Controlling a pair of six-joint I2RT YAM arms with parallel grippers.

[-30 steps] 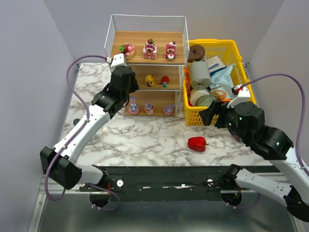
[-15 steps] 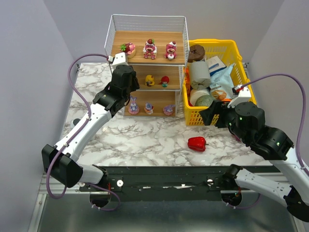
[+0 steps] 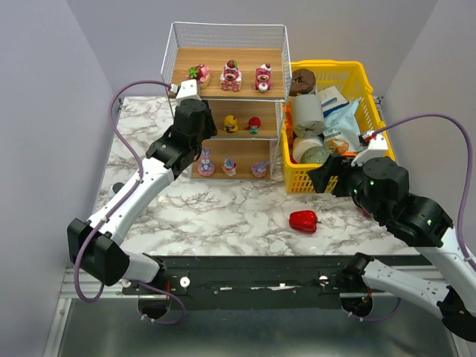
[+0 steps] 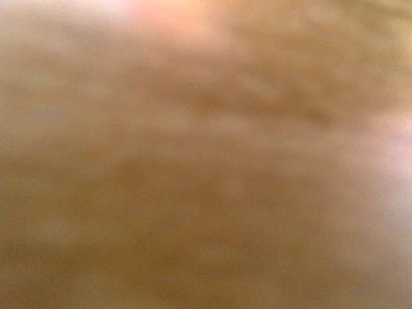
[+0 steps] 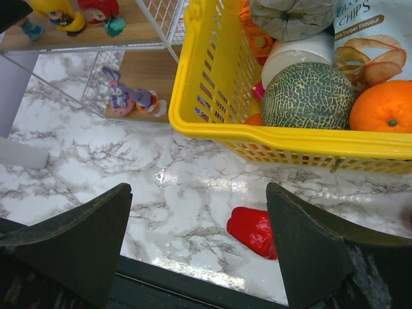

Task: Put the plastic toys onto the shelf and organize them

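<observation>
Showing the right pincer (image 5: 199, 248) released, its fingers spread wide above the marble, the shelf (image 3: 223, 33) ahead to its left. Plastic toys (image 3: 230, 74) stand on all three boards. The strawberry cake (image 3: 198, 73) sits just beyond the left pincer (image 3: 192, 100), whose grip cannot be told; its camera shows only brown blur.

Lab cell, grey walls (image 3: 44, 111), marble table (image 3: 223, 212)

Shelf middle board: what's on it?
A yellow duck and a red-haired doll. The left arm covers the left end of the middle board, so anything there is hidden.
</observation>
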